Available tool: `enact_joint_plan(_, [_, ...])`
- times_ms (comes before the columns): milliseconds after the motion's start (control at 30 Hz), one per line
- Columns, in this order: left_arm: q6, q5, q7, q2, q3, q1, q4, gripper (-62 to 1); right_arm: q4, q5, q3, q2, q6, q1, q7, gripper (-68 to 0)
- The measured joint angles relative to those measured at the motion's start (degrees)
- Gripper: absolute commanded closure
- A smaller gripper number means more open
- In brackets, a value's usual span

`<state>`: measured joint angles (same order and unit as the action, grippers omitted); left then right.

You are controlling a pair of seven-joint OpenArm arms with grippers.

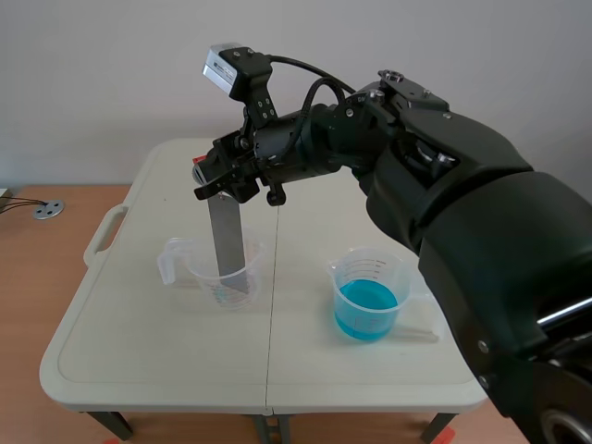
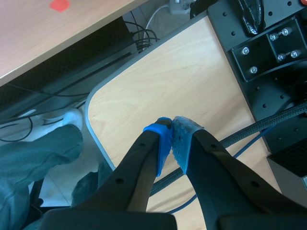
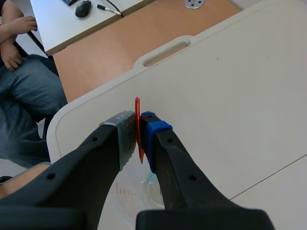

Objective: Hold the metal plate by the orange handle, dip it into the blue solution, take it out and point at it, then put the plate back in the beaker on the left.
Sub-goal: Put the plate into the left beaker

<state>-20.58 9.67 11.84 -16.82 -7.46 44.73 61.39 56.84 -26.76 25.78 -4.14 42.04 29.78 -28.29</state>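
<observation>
- Two clear beakers stand on the white folding table [image 1: 139, 351], well apart. The left beaker [image 1: 242, 277] holds no liquid that I can see, and the right beaker [image 1: 347, 277] holds the blue solution [image 1: 366, 310].
- One arm fills my scene view: the right arm comes in from the right and reaches past the middle, with the right gripper [image 1: 217, 183] above the left beaker.
- From the right wrist camera I see its grey and blue pads closed narrowly on the thin orange handle [image 3: 137, 103], which shows edge-on between them and sticks up just past the fingertips.
- The metal plate [image 1: 227, 245] hangs from that grip, nearly upright with a slight lean. Its lower end is inside the left beaker, and I cannot tell whether it touches the bottom.
- The plate is well clear of the blue solution.
- Under the right gripper, the wrist camera shows the rim and printed scale of the same beaker.
- The left gripper [image 2: 171, 128] is off the table, over a pale wooden surface [image 2: 192, 81] with cables nearby. Its pads are pressed together with nothing between them.
- A person in jeans [image 3: 24, 105] sits beyond the table's edge, seen from the right wrist camera.
</observation>
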Motion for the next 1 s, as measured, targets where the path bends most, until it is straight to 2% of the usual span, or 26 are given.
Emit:
enact_joint_plan(100, [0.0, 0.0, 0.0, 0.0, 0.0, 0.0, 0.0, -2.7, 0.0, -0.04, 0.0, 0.0, -0.02, 0.0, -0.22, -14.7])
enact_joint_plan(167, [0.0, 0.0, 0.0, 0.0, 0.0, 0.0, 0.0, -2.8, 0.0, 0.02, 0.0, 0.0, -0.35, 0.0, -1.6, -29.3])
enact_joint_plan(233, [0.0, 0.0, 0.0, 0.0, 0.0, 0.0, 0.0, -2.8, 0.0, 0.26, 0.0, 0.0, -2.4, -0.11, -1.73, -43.8])
enact_joint_plan(267, [0.0, 0.0, 0.0, 0.0, 0.0, 0.0, 0.0, -3.2, 0.0, 0.31, 0.0, 0.02, -2.6, -0.11, -1.7, -50.5])
enact_joint_plan(300, [0.0, 0.0, 0.0, 0.0, 0.0, 0.0, 0.0, -6.0, 0.0, 0.35, 0.0, 0.02, -2.58, -0.11, -1.7, -57.5])
enact_joint_plan(333, [0.0, 0.0, 0.0, 0.0, 0.0, 0.0, 0.0, -12.6, 0.0, 0.37, 0.0, 0.02, -2.58, -0.13, -1.68, -64.0])
enact_joint_plan(367, [0.0, 0.02, 0.02, 0.0, 0.0, 0.0, 0.0, -23.1, 0.0, 0.37, 0.0, 0.02, -2.6, -0.13, -1.7, -66.7])
enact_joint_plan(467, [0.0, 0.39, 0.02, -0.02, 0.0, 0.0, 0.0, -62.3, 0.0, 0.37, 0.0, 0.02, -2.6, -0.13, -1.57, -66.5])
enact_joint_plan(800, [0.0, 0.35, 1.49, 0.0, 0.0, -0.02, 0.0, -62.3, 0.0, 0.37, -0.26, 0.02, -2.6, -0.13, -1.53, -66.5])
enact_joint_plan(1000, [0.0, 0.35, 1.49, 0.0, 0.0, -0.02, 0.0, -62.3, 0.81, 0.2, -4.74, 0.02, -2.6, -0.13, -3.28, -66.5])
